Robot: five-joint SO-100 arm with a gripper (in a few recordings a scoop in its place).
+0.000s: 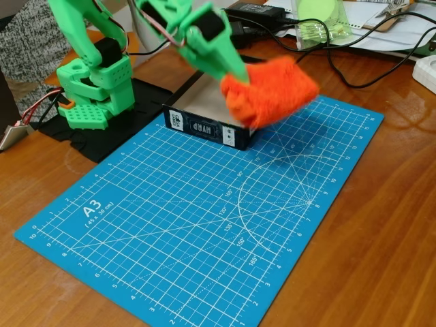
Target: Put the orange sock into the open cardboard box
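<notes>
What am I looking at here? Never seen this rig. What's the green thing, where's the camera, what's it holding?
The green thing is a small robot arm bolted near the back left of a wooden table. The single picture comes from a fixed camera standing in front of the table and looking down at an angle.

On the table lies a blue cutting mat. At its far edge sits the open cardboard box, a shallow tray with dark printed walls and a pale inside.

The arm's end effector is its two-finger grasping part. It is shut on the orange sock, a fluffy lump held over the box's right end, partly overhanging the wall. The sock looks slightly blurred. It is not yet released.

Behind are cables and a black power adapter.
</notes>
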